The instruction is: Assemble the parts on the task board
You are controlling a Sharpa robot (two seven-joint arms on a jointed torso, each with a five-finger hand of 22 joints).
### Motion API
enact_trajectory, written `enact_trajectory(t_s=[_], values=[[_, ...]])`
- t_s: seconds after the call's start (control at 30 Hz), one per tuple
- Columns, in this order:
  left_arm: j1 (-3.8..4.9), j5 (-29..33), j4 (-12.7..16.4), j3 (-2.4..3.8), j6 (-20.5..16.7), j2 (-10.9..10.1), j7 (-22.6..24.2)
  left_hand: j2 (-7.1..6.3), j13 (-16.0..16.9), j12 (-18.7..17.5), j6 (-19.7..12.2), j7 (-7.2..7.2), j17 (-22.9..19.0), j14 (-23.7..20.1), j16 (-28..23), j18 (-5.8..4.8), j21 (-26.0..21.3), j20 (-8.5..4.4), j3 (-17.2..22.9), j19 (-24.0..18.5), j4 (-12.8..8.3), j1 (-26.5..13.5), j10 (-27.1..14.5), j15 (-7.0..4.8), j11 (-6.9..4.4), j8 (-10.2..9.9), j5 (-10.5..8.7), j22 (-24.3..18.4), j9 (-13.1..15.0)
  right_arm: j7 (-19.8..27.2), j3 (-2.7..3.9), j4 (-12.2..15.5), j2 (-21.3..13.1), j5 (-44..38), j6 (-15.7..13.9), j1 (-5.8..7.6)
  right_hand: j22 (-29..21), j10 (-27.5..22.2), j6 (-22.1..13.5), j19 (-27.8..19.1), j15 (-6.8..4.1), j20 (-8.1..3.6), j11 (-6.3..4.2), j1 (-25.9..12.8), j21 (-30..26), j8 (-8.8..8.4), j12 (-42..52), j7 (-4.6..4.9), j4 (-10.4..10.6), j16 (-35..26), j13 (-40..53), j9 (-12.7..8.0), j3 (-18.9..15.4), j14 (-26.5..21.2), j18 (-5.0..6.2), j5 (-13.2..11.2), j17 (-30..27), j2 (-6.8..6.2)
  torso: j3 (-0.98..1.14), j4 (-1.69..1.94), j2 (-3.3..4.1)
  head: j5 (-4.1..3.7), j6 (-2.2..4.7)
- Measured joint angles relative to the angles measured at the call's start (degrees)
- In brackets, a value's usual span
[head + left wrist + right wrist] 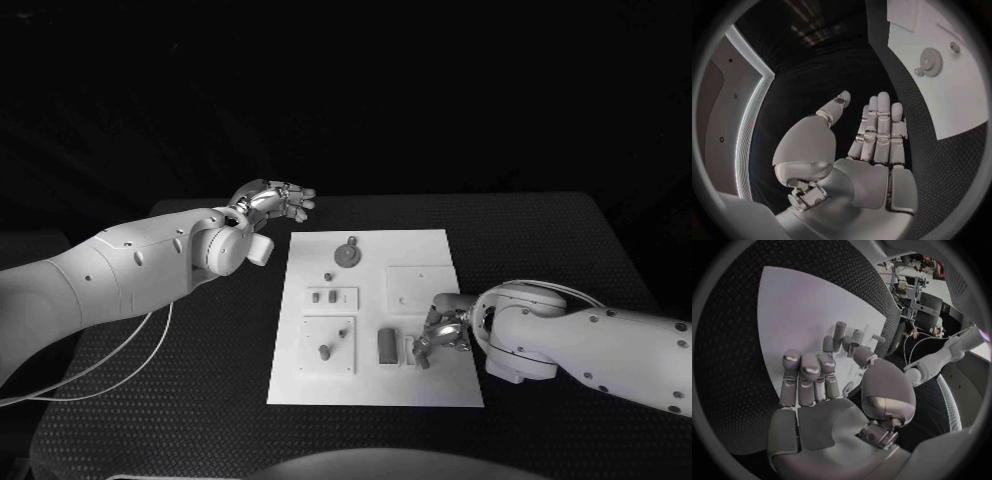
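The right hand (443, 335) hung low over the near right side of the flat white task board (418, 385), fingers apart, holding a small dark part. A round toothed gear (346, 254) lay farther back. The left hand (274, 203) floated open above the bumpy black desk (173, 400).

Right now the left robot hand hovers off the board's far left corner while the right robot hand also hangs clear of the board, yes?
Not quite. The left robot hand is off the task board, but the head view shows the right robot hand over the board's near right part, beside a dark part.
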Motion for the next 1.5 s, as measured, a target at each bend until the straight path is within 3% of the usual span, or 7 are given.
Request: enact_trajectory(t_s=[0.43,1.13,1.27,1.5], values=[[0.00,-0.1,0.0,0.00,0.1,0.0,-0.1,0.00,0.0,0.0,0.0,0.00,0.0,0.0,0.0,0.00,0.0,0.00,0.0,0.0,0.0,0.0,0.0,0.00,0.00,0.1,0.00,0.0,0.0,0.2,-0.01,0.0,0.7,0.0,-2.9,-0.03,-0.1,0.0,0.1,0.4,-0.20,-0.20,0.00,-0.1,0.0,0.00,0.0,-0.10,0.0,-0.2,0.2,-0.1,0.0,0.2,0.05,0.0,0.1,-0.13,0.04,0.01,0.00,0.16,-0.16],[0.00,-0.2,0.0,0.00,0.3,0.1,-0.2,0.00,0.0,0.0,0.0,0.00,0.1,0.0,-0.2,0.00,0.0,0.00,0.1,0.0,0.1,0.0,0.0,0.00,0.00,0.2,0.00,0.1,-0.1,0.5,0.01,-2.0,2.4,-0.7,-1.7,-1.22,-0.2,0.0,0.0,0.4,-0.20,-0.19,0.01,-0.3,0.0,0.01,0.0,0.04,0.0,-0.2,0.1,-0.2,0.0,0.2,0.06,0.0,0.1,-0.35,-0.01,-0.02,0.00,0.51,-0.52],[0.00,-0.2,0.0,0.00,0.3,0.1,-0.3,0.00,0.0,0.0,-0.2,-0.15,0.1,0.0,-0.2,0.00,0.0,0.00,0.1,0.0,0.1,0.0,0.0,0.00,0.00,0.2,0.00,0.1,-0.1,0.6,0.01,-2.4,2.5,-1.1,-1.8,-1.30,-0.2,-0.1,-0.2,0.4,-0.20,-0.19,0.02,-1.0,0.0,-0.30,-0.4,0.17,0.0,-0.5,0.0,-0.3,0.0,0.2,0.07,0.0,0.1,-0.98,0.00,-0.06,-0.01,0.54,-0.55],[0.00,-0.2,0.0,0.00,0.3,0.1,-0.3,0.00,0.0,0.0,-0.2,-0.15,0.2,0.0,-0.2,0.00,0.0,0.00,0.1,0.0,0.1,0.0,0.0,0.00,0.00,0.2,0.00,0.1,-0.2,0.9,-0.02,-2.7,2.5,-1.5,-2.3,-1.33,-0.6,-1.1,-0.7,0.5,-0.41,-0.33,0.41,-3.5,0.0,-0.30,-1.8,0.61,2.9,-0.7,-1.0,-0.4,-0.2,0.0,0.09,0.0,0.2,-4.32,0.01,-0.04,-0.02,0.54,-0.47]])
